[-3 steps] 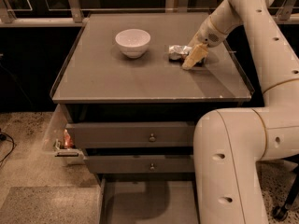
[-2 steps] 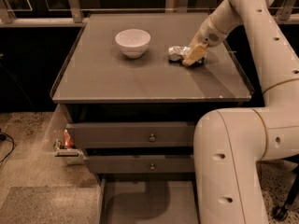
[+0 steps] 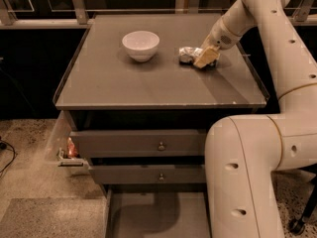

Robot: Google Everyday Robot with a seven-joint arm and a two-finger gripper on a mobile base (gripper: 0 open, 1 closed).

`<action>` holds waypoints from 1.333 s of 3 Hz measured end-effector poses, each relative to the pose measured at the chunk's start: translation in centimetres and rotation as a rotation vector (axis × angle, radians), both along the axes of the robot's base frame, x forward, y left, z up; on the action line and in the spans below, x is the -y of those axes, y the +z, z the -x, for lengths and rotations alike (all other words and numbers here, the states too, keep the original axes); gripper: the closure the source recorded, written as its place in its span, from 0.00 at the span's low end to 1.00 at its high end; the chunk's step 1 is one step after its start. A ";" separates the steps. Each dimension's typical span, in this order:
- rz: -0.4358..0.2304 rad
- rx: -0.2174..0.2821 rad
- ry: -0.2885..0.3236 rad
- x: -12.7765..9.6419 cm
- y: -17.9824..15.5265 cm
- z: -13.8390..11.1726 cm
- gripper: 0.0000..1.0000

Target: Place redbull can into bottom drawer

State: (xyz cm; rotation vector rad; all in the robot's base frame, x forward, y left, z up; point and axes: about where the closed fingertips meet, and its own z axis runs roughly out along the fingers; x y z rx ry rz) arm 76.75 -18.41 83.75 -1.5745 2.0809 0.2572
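The redbull can (image 3: 186, 54), crumpled and silver, lies on its side on the grey cabinet top (image 3: 148, 83), right of the white bowl (image 3: 141, 44). My gripper (image 3: 205, 57) is down on the top at the can's right end, touching or nearly touching it. The bottom drawer (image 3: 148, 217) is pulled out at the foot of the cabinet, a flat grey tray. My arm's large white link (image 3: 247, 177) hides its right part.
Two shut grey drawers with small round knobs (image 3: 161, 146) sit above the bottom drawer. A small holder with a red item (image 3: 69, 152) hangs on the cabinet's left side. Dark windows and rails stand behind the cabinet.
The gripper has shifted very slightly at the can's right end. The can has barely moved.
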 end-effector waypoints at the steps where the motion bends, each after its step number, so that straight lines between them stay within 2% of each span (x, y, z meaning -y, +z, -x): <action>1: -0.006 0.008 0.014 0.1 0.0 0.1 1.00; 3: 0.002 0.051 0.025 2.9 3.0 2.6 1.00; 4: -0.002 0.087 0.021 4.8 4.8 5.1 1.00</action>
